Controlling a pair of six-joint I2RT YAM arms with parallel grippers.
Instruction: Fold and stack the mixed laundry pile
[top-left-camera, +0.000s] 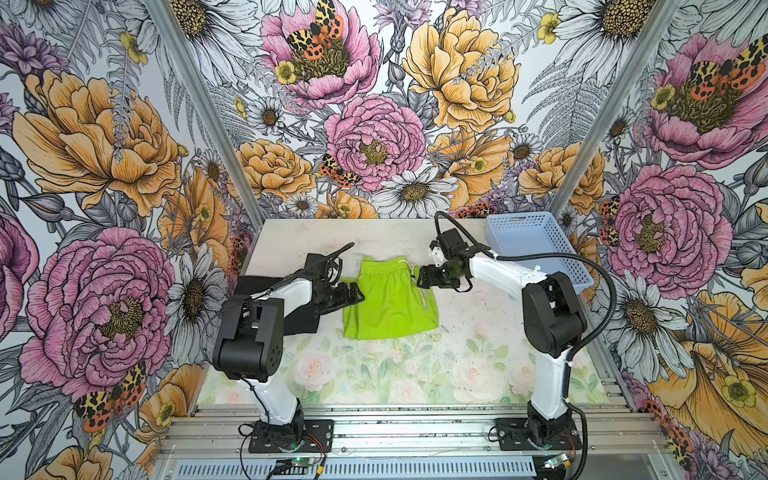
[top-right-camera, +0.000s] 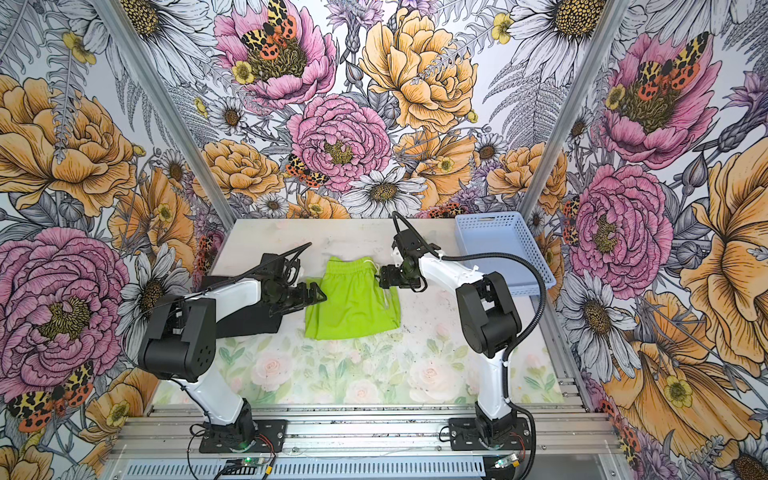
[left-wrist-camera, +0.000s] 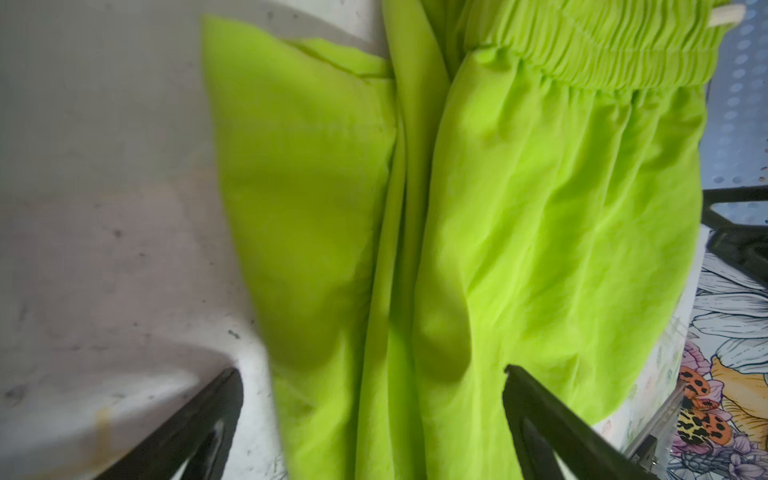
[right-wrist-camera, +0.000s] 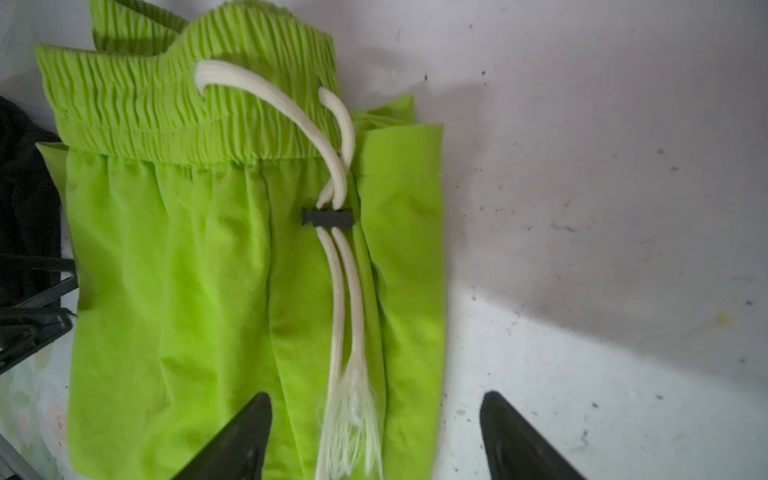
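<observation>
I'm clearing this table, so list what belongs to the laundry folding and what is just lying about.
Belongs to the job:
lime-green drawstring fabric shorts
plain black soft T-shirt

Just lying about:
light-blue perforated plastic basket

Both top views high overhead, wrist views close, all sharing green shorts (top-left-camera: 390, 299)

free: whole near strip of the desk (top-left-camera: 374, 374), plus the far edge behind the shorts (top-left-camera: 388, 299) | blocked: basket (top-left-camera: 536, 245) hogs the far right corner, black T-shirt (top-left-camera: 248, 284) sits on the left edge, shorts mid-desk | lane: bare desk between shorts and basket, right arm (top-left-camera: 498, 270) overhangs it
</observation>
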